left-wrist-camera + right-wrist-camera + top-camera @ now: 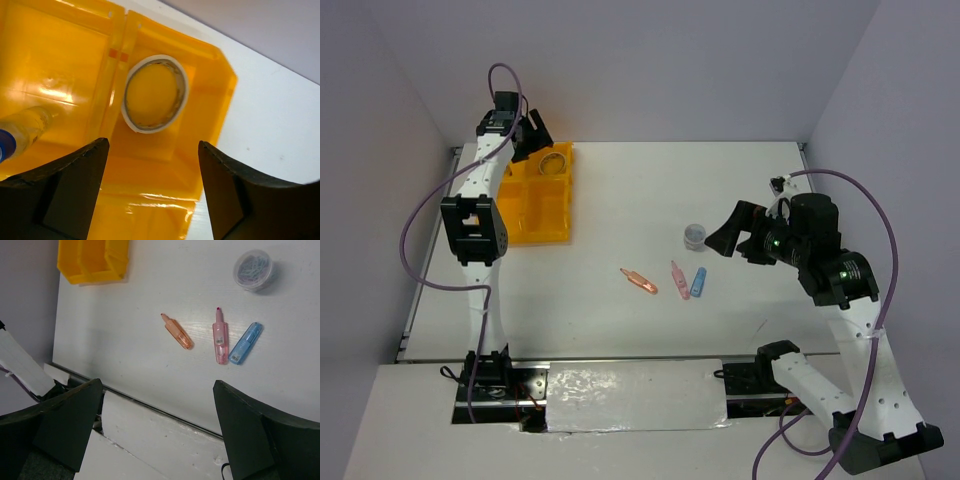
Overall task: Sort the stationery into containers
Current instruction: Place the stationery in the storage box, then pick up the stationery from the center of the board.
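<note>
The orange-yellow tray (520, 232) stands at the table's far left. A tan band ring (554, 161) lies flat in its far right compartment, and in the left wrist view the ring (184, 90) is just ahead of my open, empty left gripper (152, 145). A clear blue-capped bottle (25, 129) lies in the neighbouring compartment. A round jar (695, 235), an orange piece, a pink piece (639, 281) (678, 280) and a blue piece (698, 282) lie mid-table. My right gripper (725, 235) hovers open beside the jar, holding nothing.
Grey walls close in the table on the left, back and right. A white strip with a dark groove (165, 415) runs along the near edge between the arm bases. The jar (253, 269) holds paper clips.
</note>
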You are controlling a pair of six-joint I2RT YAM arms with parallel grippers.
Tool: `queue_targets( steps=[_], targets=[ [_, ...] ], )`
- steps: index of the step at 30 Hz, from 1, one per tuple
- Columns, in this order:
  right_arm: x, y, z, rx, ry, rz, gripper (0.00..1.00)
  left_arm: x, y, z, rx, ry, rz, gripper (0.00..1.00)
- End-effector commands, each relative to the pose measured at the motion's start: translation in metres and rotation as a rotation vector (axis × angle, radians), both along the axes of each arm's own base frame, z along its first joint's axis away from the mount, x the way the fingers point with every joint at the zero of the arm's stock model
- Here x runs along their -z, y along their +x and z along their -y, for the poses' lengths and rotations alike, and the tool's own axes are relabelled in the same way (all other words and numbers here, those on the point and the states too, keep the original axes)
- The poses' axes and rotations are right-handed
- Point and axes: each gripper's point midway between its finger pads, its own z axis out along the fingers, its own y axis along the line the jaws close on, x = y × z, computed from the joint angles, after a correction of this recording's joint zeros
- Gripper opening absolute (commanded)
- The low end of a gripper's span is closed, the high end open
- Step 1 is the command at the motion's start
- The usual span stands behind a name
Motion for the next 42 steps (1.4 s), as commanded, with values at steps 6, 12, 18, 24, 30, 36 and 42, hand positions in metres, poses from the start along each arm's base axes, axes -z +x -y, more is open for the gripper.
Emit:
queue_targets(
  steps=[6,12,18,24,30,36,42],
  targets=[
    [-0.015,0.013,0.034,0.220,-0.078,0.027,1.00,-0.133,-0.054,0.182,0.377,0.008,0.248,0.89],
    [-0.014,0.003,0.095,0.610,-0.136,0.007,1.00,-0.078,-0.142,0.365,0.715,0.002,0.136,0.87],
    [-0.016,-0.018,0.106,0.639,-0.135,0.053,1.00,-0.037,-0.190,0.437,0.872,0.084,0.120,0.99],
    [0.001,-0.033,0.097,0.563,-0.133,0.015,1.00,0.005,-0.199,0.431,0.872,0.213,0.063,0.99],
    [0.018,-0.043,0.082,0.469,-0.102,-0.016,1.00,0.041,-0.204,0.435,0.912,0.264,0.023,0.99],
    [0.017,-0.051,0.082,0.449,-0.108,-0.008,1.00,0.042,-0.212,0.444,0.928,0.222,0.024,0.99],
    [0.019,-0.058,0.079,0.437,-0.089,-0.011,1.00,0.065,-0.219,0.450,0.943,0.211,-0.015,0.99]
  ],
)
